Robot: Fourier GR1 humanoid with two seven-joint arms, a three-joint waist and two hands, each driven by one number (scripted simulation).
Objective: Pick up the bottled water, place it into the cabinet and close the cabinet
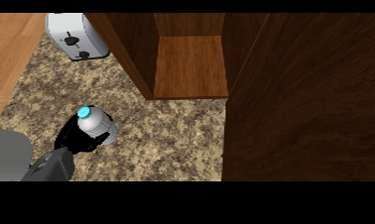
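Note:
The bottled water (97,125), clear with a blue cap, stands upright on the speckled counter at the lower left. My left hand (73,140) comes in from the lower left corner and is shut on the bottle, its black fingers curled round the lower body and hiding part of it. The wooden cabinet (189,67) stands open up and to the right of the bottle, showing a bare shelf floor. Its open door (300,99) fills the right side of the view. My right hand does not show.
A white toaster (75,36) sits at the back left, beside the cabinet's left wall. A pale wooden strip (15,54) runs along the counter's left edge. A grey rounded arm part (11,153) shows at the lower left edge.

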